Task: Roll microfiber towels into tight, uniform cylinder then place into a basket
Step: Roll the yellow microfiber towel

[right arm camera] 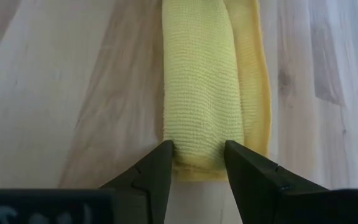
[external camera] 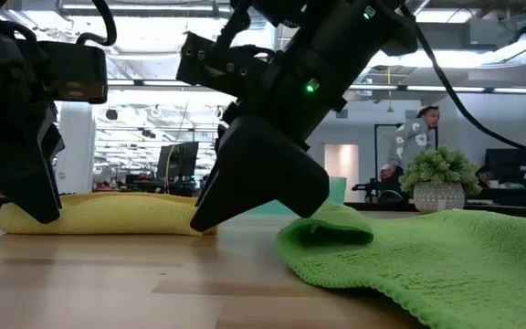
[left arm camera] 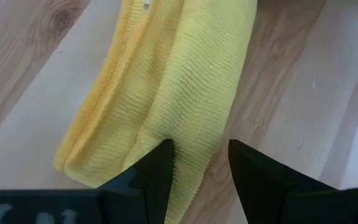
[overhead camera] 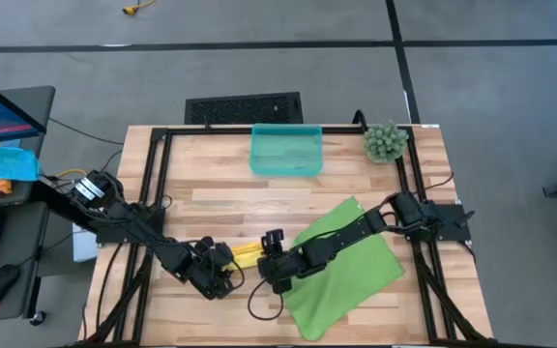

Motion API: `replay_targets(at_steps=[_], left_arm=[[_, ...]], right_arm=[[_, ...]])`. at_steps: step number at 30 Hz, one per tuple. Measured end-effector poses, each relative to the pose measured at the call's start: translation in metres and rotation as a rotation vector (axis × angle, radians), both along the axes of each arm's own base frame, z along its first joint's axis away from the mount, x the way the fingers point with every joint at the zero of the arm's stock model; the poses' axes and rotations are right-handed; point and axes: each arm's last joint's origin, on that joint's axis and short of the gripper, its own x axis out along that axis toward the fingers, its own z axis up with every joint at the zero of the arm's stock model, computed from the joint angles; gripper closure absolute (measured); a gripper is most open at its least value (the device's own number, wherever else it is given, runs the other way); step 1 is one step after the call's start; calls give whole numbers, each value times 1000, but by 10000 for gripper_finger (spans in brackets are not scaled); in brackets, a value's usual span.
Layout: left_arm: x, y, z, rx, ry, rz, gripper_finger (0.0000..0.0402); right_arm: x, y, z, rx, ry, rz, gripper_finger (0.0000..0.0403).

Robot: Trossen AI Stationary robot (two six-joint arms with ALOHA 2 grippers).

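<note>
Both tools are open at the rolled yellow towel (overhead camera: 248,253) (one per end): left tool (left arm camera: 201,163), right tool (right arm camera: 199,163), on the worktop (overhead camera: 211,193).

The wooden table (overhead camera: 211,184) carries 2 towels (overhead camera: 356,261), basket (overhead camera: 285,150), and plant (overhead camera: 385,141).

Bright, even light falls from above on my table (overhead camera: 220,193), with only soft shadows. My low camera catches glaring ceiling lights (external camera: 153,37) and shows the near towel (external camera: 446,265) clearly; wrist views stay sharp.
</note>
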Motion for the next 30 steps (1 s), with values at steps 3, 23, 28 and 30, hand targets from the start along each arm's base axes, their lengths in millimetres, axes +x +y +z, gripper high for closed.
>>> replay_targets(at_steps=[3,23,28,30], left_arm=[[4,-3,5,20,0,-37,249],[-9,-27,27,240,52,-281,249],[-19,-43,33,325,12,-421,249],[-22,-47,32,367,-23,-453,249]], right_arm=[[-1,0,-3,5,-12,0,230],[1,-16,-7,158,21,-35,353],[1,-16,-8,163,26,-42,363],[1,-16,-8,168,26,-46,362]])
